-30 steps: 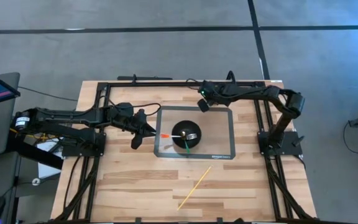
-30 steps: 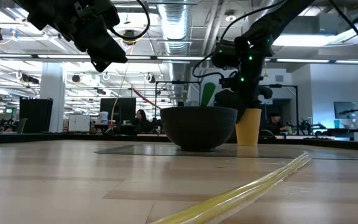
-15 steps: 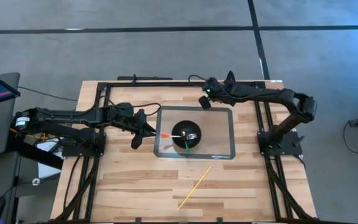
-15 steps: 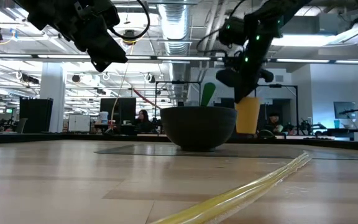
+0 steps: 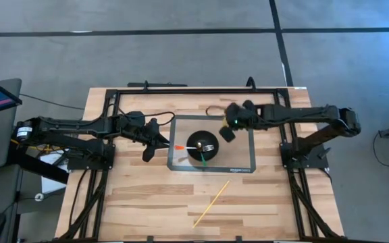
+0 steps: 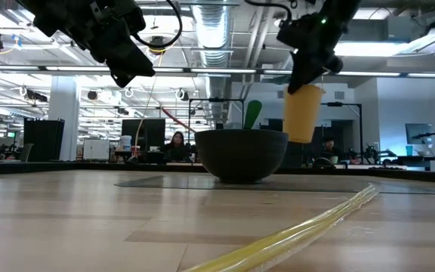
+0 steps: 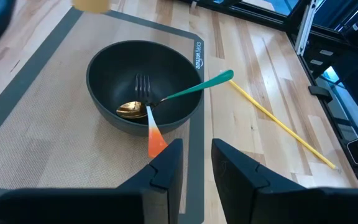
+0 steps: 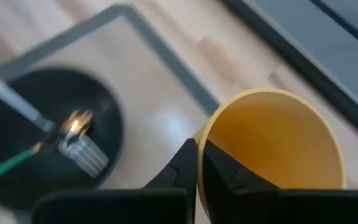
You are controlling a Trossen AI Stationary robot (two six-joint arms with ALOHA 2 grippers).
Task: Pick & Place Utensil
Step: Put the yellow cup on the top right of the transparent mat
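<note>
A black bowl (image 7: 102,60) stands on a grey mat (image 5: 239,162) in the middle of the table. In it lie a fork with an orange handle (image 7: 155,140) and a gold spoon with a green handle (image 7: 197,87). My right gripper (image 8: 197,165) is shut on a yellow cup (image 6: 302,113) and holds it in the air beside the bowl's far right rim. My left gripper (image 7: 194,167) hovers open to the left of the bowl, above the table. Nothing is between its fingers, and the fork's orange handle points at it. My right gripper pinches the cup's wall at the rim (image 8: 199,132), one finger inside the cup and one outside. The fingers come from above, pointing down. The cup hangs below them, mouth up and nearly upright, lifted clear of the table (image 6: 302,140).
A long yellow stick (image 5: 211,202) lies slantwise on the bare wood near the front edge, right of centre. Black frame rails (image 5: 181,90) run along the table's far edge and both sides.
My right gripper has carried the yellow cup up off the table. It has moved it from the mat's far edge toward the near edge, to just beside the bowl. The cup has stayed about upright. My left gripper has kept still.
</note>
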